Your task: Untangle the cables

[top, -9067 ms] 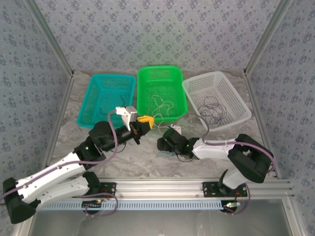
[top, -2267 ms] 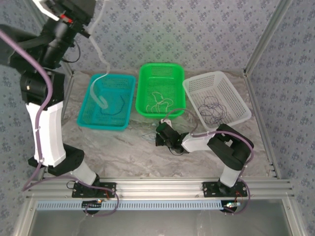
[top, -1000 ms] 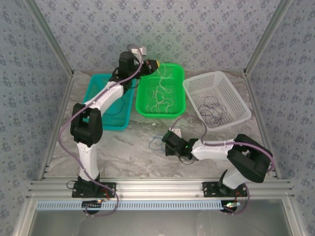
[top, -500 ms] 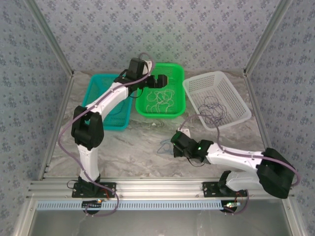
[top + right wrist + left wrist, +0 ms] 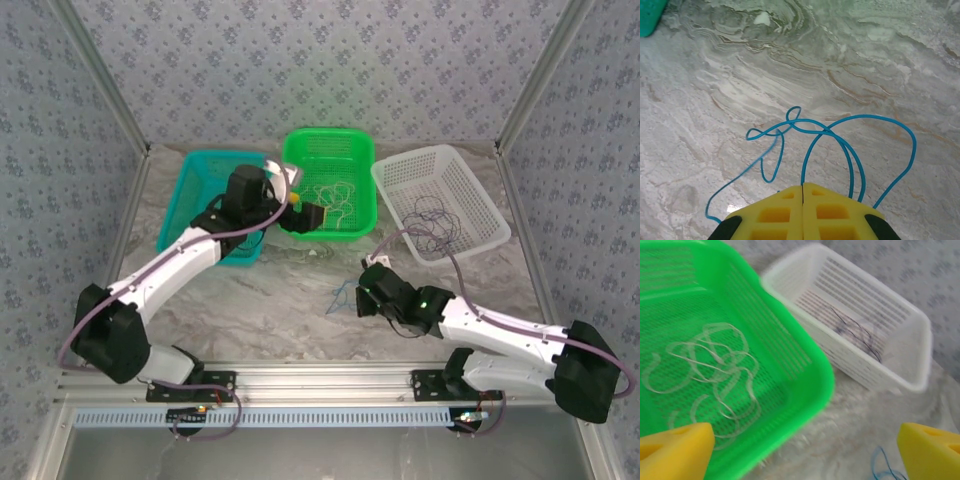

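Two claws work this counter (image 5: pixel 250 300). Nearest, the right claw (image 5: pixel 803 190) lies low over the marbled surface with its yellow pads pressed flat together, closed on the blue cable (image 5: pixel 840 132). Several strands run in under the tips, and one meets the seam between the pads. From there the blue cable spreads toward 12 o'clock in loose loops that cross one another and lie on the counter. In the overhead view this bundle sits at the claw's 9 o'clock, touching it.

Farther back, at about 11 o'clock from the blue cable, the left claw (image 5: pixel 308 217) hangs over the near left corner of the green basket (image 5: pixel 325 134). It is wide open, its two yellow tips far apart with nothing between them. The cream cables (image 5: pixel 715 370) lie on that basket's floor in a flat tangle of overlapping curls.

At 3 o'clock of the green basket, just beside it, stands the white basket (image 5: pixel 470 190). It holds the dark cables (image 5: pixel 430 215) in a loose heap toward its near end. At 9 o'clock of the green one is the teal basket (image 5: pixel 190 200), its near edge partly covered by the left arm.
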### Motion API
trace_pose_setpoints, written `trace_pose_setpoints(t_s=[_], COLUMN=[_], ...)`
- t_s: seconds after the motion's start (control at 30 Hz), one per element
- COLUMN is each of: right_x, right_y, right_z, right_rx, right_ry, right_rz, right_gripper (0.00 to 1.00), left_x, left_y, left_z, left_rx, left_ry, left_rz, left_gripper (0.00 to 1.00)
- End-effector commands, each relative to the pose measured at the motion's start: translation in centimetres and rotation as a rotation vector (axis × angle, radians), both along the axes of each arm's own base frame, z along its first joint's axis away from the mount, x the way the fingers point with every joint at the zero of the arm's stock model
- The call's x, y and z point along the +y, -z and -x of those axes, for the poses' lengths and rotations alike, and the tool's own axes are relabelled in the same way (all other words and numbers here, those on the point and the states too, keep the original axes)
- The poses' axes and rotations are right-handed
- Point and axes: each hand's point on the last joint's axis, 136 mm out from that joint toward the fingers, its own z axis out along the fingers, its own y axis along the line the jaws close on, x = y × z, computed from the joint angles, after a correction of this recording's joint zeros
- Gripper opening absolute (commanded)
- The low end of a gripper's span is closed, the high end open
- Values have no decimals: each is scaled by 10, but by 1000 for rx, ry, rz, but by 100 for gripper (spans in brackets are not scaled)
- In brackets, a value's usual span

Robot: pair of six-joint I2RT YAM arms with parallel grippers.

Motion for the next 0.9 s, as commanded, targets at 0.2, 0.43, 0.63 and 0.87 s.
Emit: trace_pose_setpoints(t_s=[0.2,0.43,0.63,0.87], right_x=[13,8,6,1], right_y=[-11,6,2,-7], right_z=[-1,2,1,3], right_rx=[-36,-11,-35,-50], right_ry=[-46,-44,-36,-26], right_rz=[-84,-65,-97,-141], right_gripper=[9,8,8,8], left_x=[-34,-31,-41,-46], left_y=[83,123,138,161], left_z=[95,111,114,103], left_rx=[134,191,204,209], left_ry=[225,249,273,200], left_rz=[-68,-182,-180,-241], left_gripper=[82,78,76,61])
